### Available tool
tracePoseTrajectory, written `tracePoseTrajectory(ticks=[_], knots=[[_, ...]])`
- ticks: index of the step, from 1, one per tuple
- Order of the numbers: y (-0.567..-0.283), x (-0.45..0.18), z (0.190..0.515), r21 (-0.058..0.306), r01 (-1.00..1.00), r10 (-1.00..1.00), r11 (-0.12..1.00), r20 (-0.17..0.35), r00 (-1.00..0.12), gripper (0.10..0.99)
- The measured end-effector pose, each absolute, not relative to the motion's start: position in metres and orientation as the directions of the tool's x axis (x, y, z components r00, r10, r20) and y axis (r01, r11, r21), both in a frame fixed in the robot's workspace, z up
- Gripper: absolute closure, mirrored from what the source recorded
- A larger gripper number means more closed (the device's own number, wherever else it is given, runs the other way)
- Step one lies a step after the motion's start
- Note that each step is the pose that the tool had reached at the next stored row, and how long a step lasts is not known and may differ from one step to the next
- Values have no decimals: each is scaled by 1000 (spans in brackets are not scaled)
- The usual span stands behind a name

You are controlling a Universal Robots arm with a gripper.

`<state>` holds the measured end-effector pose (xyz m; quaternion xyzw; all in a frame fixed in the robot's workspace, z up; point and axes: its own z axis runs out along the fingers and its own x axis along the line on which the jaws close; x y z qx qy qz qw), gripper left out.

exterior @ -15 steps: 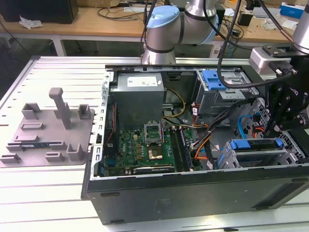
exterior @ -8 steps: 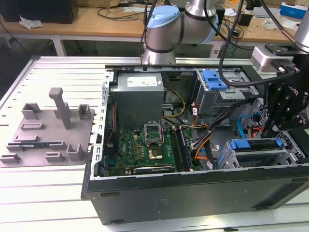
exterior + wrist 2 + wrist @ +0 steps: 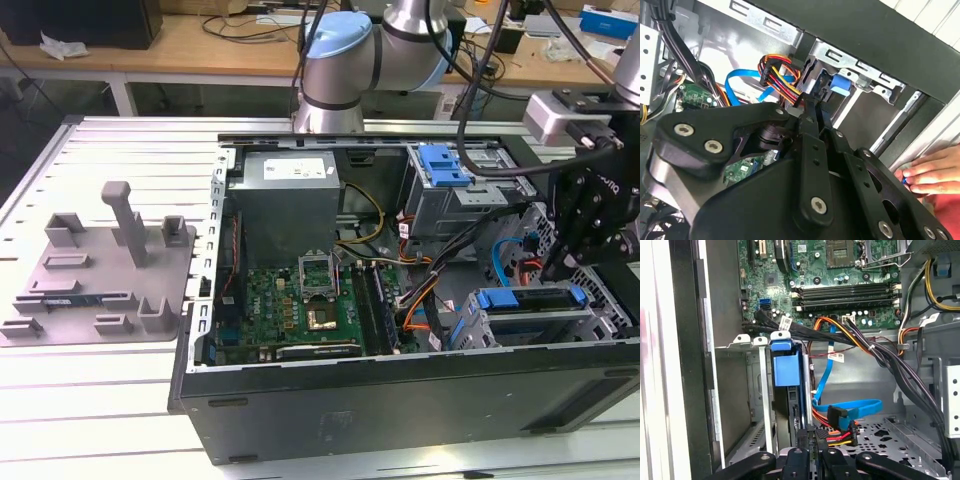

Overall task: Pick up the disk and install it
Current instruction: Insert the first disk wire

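Observation:
The disk stands on edge inside the metal drive cage at the exterior view's right of the open computer case. Its blue carrier shows along the top. In the first wrist view the disk is seen end-on in its slot, blue tab uppermost. My gripper hangs just over that cage. Both wrist views show the gripper nearly shut, fingers close together. Its tips point at the coloured power plug beside the disk. I cannot tell whether they touch it.
Blue data cable and a coloured power plug lie beside the slot. Black cable bundles cross above. A person's hand rests outside the case wall. A second blue carrier sits in the upper bay. A grey moulded tray lies at the exterior view's left.

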<state>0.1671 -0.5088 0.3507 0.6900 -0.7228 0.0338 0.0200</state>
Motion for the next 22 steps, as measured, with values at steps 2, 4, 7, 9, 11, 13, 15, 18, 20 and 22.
tracePoseTrajectory(ticks=[2, 4, 7, 9, 11, 13, 15, 18, 20, 22], knots=[[-508, 167, 351, -20, -999, -996, 44, 80, -46, 918], [-508, 167, 351, -20, -999, -996, 44, 80, -46, 918], [-508, 168, 351, -14, -999, -995, 44, 88, -45, 918], [-508, 168, 351, -13, -999, -995, 44, 95, -45, 918], [-508, 168, 351, -13, -999, -994, 41, 97, -43, 918], [-508, 168, 351, -13, -999, -994, 38, 98, -39, 918], [-508, 169, 351, -13, -999, -994, 37, 101, -38, 918], [-508, 171, 351, -14, -999, -994, 37, 106, -38, 918], [-508, 171, 351, -14, -999, -993, 37, 108, -38, 918], [-508, 171, 351, -14, -999, -993, 37, 109, -38, 918]])
